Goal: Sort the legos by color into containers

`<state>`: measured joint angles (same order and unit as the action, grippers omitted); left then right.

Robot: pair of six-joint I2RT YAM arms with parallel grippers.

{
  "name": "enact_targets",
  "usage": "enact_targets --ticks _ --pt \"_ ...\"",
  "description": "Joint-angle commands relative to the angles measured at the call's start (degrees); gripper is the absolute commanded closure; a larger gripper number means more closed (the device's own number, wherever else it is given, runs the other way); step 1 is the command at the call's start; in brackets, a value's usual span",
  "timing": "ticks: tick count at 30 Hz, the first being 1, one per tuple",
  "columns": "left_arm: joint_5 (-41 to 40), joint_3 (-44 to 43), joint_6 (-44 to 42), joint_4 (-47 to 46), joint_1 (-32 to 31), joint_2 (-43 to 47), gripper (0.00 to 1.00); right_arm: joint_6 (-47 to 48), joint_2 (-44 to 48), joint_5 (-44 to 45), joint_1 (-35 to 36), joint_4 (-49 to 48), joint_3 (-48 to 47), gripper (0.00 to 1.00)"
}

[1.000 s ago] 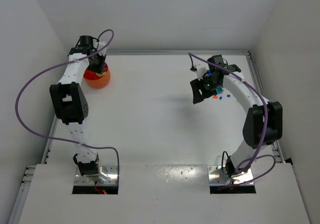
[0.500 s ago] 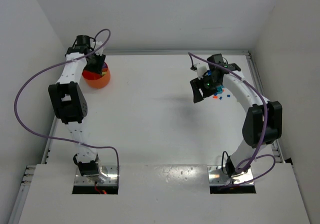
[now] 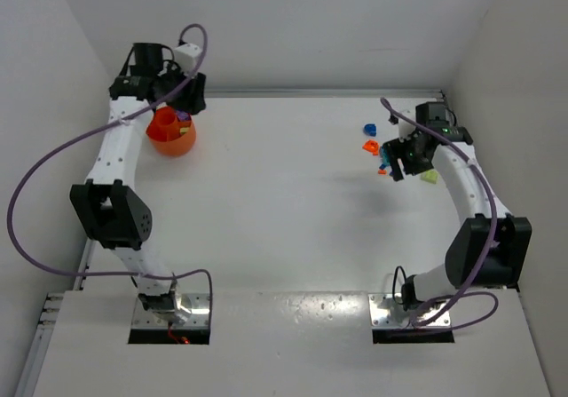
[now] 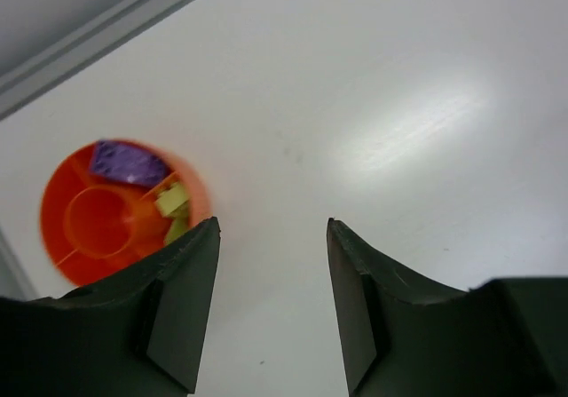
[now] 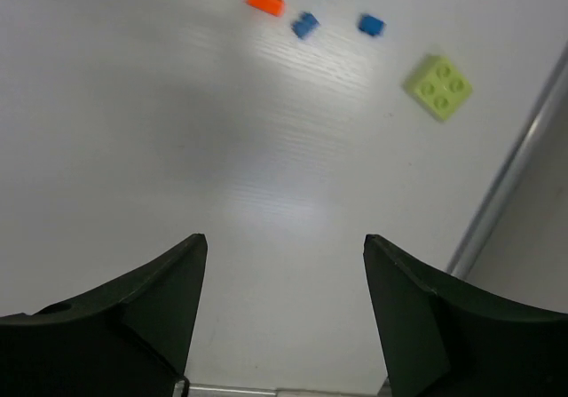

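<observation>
The orange bowl stands at the far left of the table. In the left wrist view the bowl holds a purple brick and yellow-green bricks. My left gripper hangs open and empty just beyond the bowl; its jaws frame bare table. At the far right lie loose legos: a blue brick, an orange brick and a yellow-green brick. My right gripper hovers among them, open wide and empty. Ahead of it lie an orange brick, small blue bricks and the yellow-green brick.
A metal rail borders the table's far edge and another rail runs along the right side, close to the yellow-green brick. White walls enclose the table on three sides. A purple cable loops off the left arm.
My left gripper lifted off the bowl and opened. My right arm swung right and back, uncovering the loose bricks, and its jaws widened.
</observation>
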<state>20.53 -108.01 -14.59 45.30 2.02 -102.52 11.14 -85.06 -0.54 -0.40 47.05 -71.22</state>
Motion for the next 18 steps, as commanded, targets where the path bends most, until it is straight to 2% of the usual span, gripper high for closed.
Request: enact_targets --ticks 1,5,8,9,10,14,18 --pt "-0.91 6.12 -2.11 -0.20 -7.98 4.77 0.43 1.87 1.03 9.66 -4.59 -0.81 4.59 0.28" --pt "-4.80 13.42 0.87 -5.21 -14.14 7.95 0.41 -0.32 -4.83 11.43 -9.43 -2.57 2.94 0.30" --pt "-4.63 15.71 2.99 -8.11 -14.85 9.44 0.35 -0.16 -9.32 4.44 -12.25 -2.05 -0.40 0.28" --pt "-4.63 15.72 2.99 -8.64 -15.46 9.97 0.25 2.81 -9.95 3.27 -12.77 -2.05 -1.19 0.28" --pt "-2.71 16.50 2.99 -8.65 -15.47 9.97 0.22 5.01 -10.48 0.74 -12.78 -2.57 -1.20 0.28" --pt "3.52 18.00 0.36 -8.65 -15.47 9.97 0.17 17.66 -13.64 -3.23 -14.62 -4.42 -3.13 0.30" --pt "4.87 18.53 0.35 -9.34 -16.00 9.97 0.14 27.43 -18.82 -4.91 -17.26 -1.61 -6.99 0.33"
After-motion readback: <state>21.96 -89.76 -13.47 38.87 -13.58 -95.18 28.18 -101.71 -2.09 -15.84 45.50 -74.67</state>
